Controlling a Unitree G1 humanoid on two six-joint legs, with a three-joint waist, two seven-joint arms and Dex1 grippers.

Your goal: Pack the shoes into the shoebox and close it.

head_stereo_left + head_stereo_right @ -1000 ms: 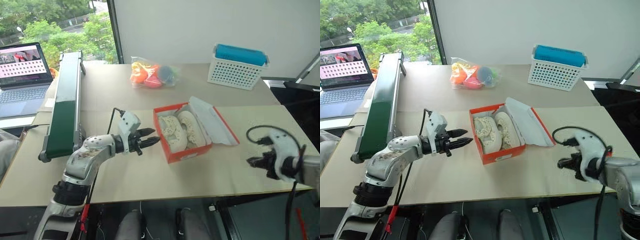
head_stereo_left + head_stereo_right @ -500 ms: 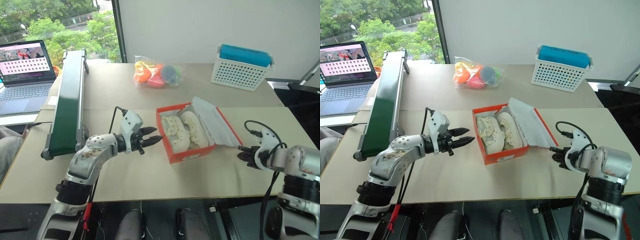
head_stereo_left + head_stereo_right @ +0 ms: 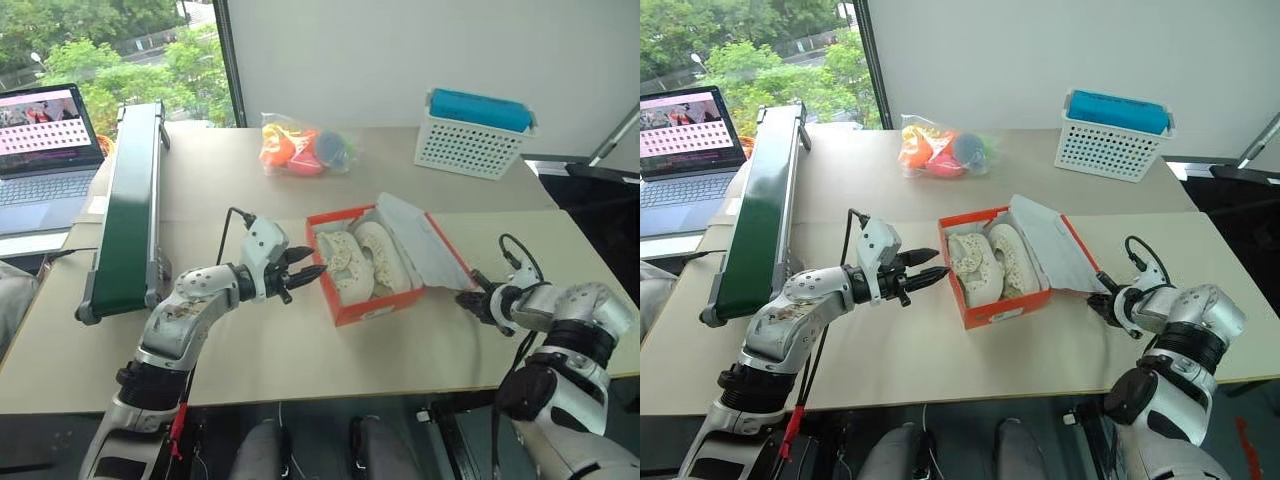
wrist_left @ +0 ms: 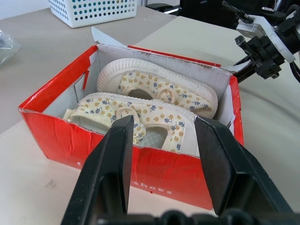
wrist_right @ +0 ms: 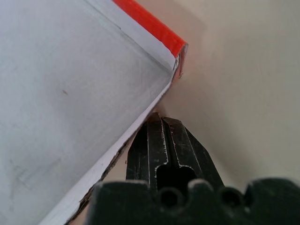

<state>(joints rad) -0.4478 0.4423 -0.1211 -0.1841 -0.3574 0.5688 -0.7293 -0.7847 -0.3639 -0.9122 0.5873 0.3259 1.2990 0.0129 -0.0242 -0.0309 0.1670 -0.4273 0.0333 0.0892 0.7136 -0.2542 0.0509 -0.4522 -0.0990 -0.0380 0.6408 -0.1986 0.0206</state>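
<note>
Shoebox (image 3: 375, 268) open near the middle of the table (image 3: 250, 180), both shoes (image 4: 150, 101) inside, lid (image 3: 420, 245) laid out toward the right edge.

Thin, light cardboard that likely flexes: lift the lid under its free corner rather than pinch it. Shoes look soft and light, needing no regrip. Left gripper (image 3: 305, 275), jaws apart and empty, faces the box's left wall; right gripper (image 3: 1102, 301), jaws together, sits with its tip just under the lid's near corner.
</note>
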